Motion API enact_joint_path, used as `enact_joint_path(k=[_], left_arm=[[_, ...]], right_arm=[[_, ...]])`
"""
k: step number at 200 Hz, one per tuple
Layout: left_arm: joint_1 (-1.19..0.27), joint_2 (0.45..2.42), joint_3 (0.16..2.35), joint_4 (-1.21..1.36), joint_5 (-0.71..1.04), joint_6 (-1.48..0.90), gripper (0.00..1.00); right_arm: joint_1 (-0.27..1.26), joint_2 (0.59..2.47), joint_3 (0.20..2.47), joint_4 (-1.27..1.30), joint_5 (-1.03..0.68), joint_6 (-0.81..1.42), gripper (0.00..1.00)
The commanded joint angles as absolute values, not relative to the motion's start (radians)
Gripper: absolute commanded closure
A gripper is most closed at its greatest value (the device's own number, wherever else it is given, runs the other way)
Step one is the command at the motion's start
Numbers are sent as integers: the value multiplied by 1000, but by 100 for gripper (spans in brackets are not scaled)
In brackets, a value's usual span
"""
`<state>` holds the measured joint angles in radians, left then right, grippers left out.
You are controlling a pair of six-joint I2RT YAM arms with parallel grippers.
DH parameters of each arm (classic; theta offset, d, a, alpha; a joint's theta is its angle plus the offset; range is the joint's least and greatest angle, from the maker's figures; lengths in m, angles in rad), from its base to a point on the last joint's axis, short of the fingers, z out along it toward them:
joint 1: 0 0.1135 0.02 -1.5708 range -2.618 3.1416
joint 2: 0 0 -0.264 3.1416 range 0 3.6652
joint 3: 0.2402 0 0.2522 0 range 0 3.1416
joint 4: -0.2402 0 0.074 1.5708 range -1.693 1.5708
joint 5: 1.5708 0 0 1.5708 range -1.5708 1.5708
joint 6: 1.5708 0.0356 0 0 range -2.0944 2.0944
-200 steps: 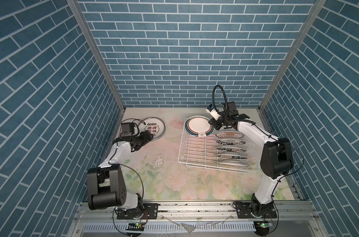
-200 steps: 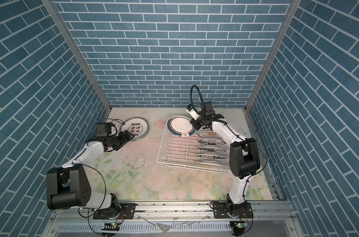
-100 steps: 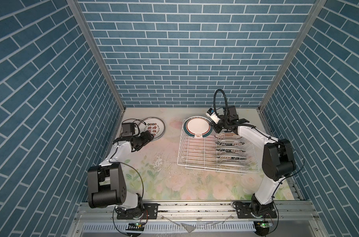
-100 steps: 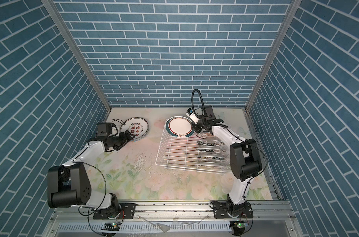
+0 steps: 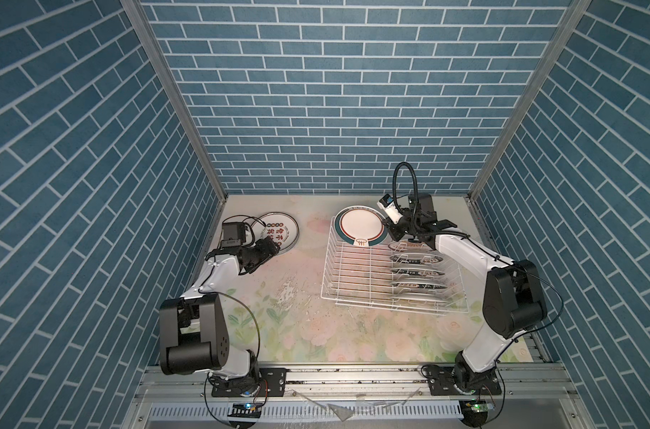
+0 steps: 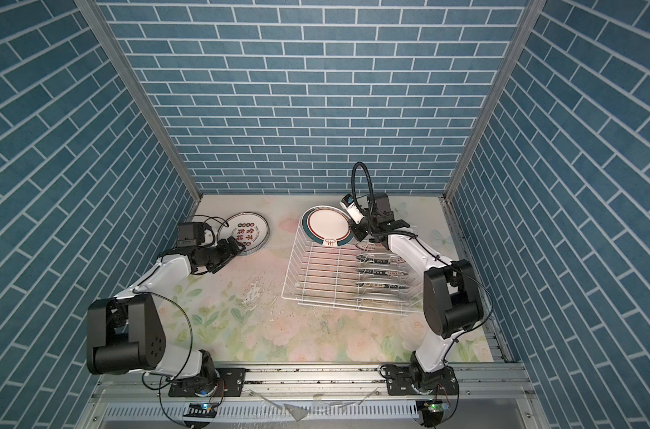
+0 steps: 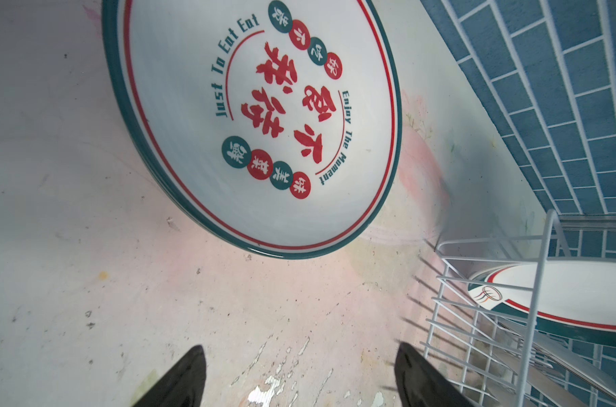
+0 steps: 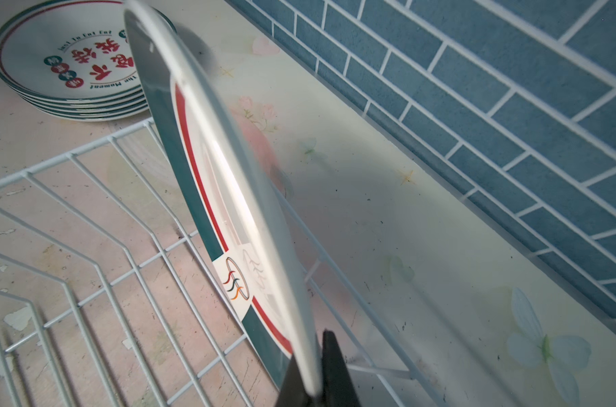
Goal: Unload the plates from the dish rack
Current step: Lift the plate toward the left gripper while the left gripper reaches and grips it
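Observation:
The white wire dish rack (image 5: 327, 267) (image 6: 291, 275) stands right of centre. At its far end a white plate (image 5: 358, 224) (image 6: 327, 224) (image 8: 229, 197) with a dark green and red rim stands on edge. My right gripper (image 5: 388, 231) (image 6: 354, 231) (image 8: 313, 380) is shut on that plate's rim. Several more plates (image 5: 416, 273) (image 6: 381, 273) stand in the rack's right row. A stack of plates (image 5: 278, 230) (image 6: 248, 231) (image 7: 257, 123) (image 8: 63, 63) with red characters lies at the far left. My left gripper (image 5: 273, 248) (image 6: 238, 248) (image 7: 299, 352) hovers open just in front of the stack, holding nothing.
Blue brick walls close in the back and both sides. The floral mat (image 5: 297, 319) is worn and flaking between the arms. In the left wrist view the rack's corner (image 7: 493, 317) and the held plate (image 7: 563, 289) lie to the right of the stack.
My right gripper has closed on the rim of the standing plate. The left arm and the stack have not moved.

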<state>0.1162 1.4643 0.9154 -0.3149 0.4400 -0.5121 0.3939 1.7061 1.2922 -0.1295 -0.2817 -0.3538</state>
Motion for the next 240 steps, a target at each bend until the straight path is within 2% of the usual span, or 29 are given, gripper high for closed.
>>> enact_joint_path(k=[1,33,56,87,113,147,183,240], left_arm=[[107,1465,908,-301,448,-509,15],[98,1449,909,-290,454,-510,15],[85,1413,905,-251,479,-519,15],[24,1352,903,-117,524,-534,14],[-55,1334,934,-5,551,-541,14],[-127,1400,1004,80,576,-549,14],[-135,1491,1013,269,640,-628,16],[-150,1603,1059,392,682,-685,21]], right_arm=[[397,1634,1275,-80,-298,-311,100],[395,1587,1270,-65,-276,-292,100],[379,1554,1301,-68,-265,-181,100],[376,1559,1356,-53,-288,112,100],[377,1604,1361,74,-400,393,100],[377,1675,1355,237,-499,653,100],[378,1768,1348,391,-603,850,100],[416,1829,1349,477,-662,946,100]])
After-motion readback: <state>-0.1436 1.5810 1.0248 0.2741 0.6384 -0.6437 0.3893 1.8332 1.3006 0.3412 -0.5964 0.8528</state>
